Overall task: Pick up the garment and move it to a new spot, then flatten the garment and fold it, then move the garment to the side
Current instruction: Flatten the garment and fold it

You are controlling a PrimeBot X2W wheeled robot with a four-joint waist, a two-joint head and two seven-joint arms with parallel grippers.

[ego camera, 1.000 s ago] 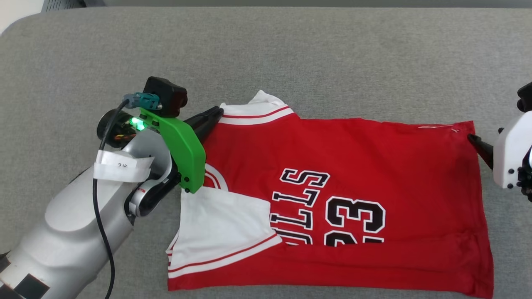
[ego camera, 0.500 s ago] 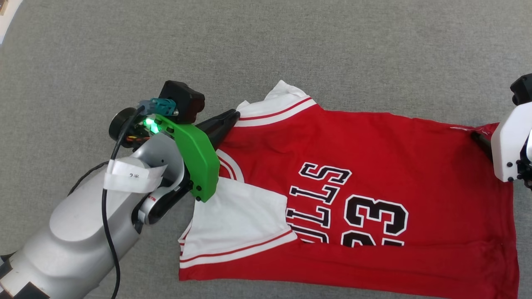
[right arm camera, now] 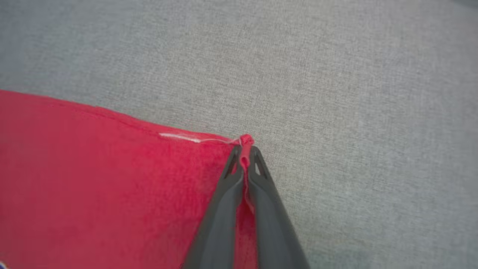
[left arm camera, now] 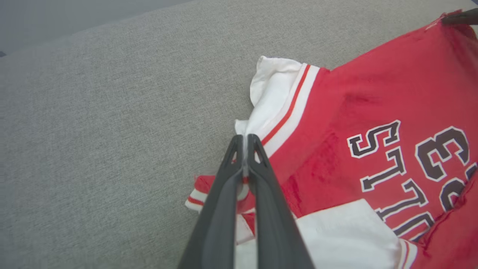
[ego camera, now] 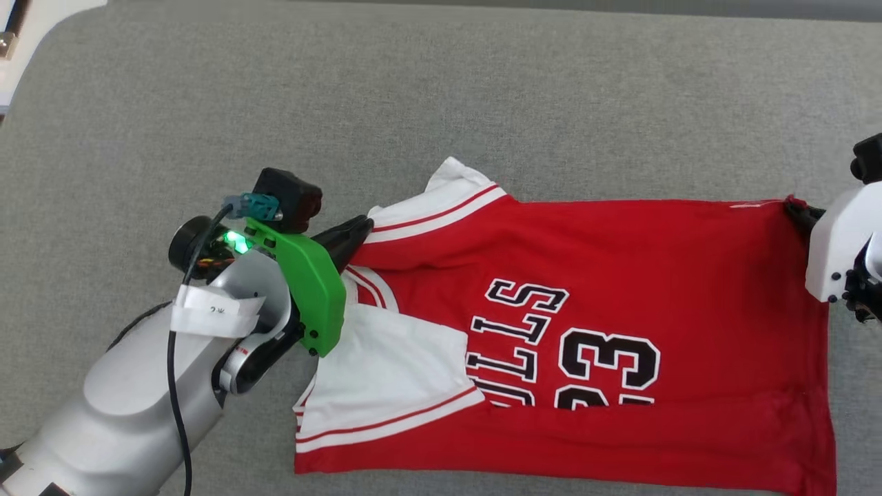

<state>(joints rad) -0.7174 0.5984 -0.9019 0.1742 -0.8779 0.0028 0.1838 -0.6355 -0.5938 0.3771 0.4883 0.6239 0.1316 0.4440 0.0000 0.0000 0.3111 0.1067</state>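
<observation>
One red garment (ego camera: 620, 275), white sleeves, striped trim, black-and-white lettering

Garment (ego camera: 689, 275) lower-R corner cut off by head view btm edge.

A bare grey woven fabric surface (ego camera: 482, 83) is stretching open across the far side, leaving free passage. A red jersey shirt with white sleeves (ego camera: 689, 262) is covering the near middle and right, while a silver forearm (ego camera: 131, 386) is blocking the near left.
</observation>
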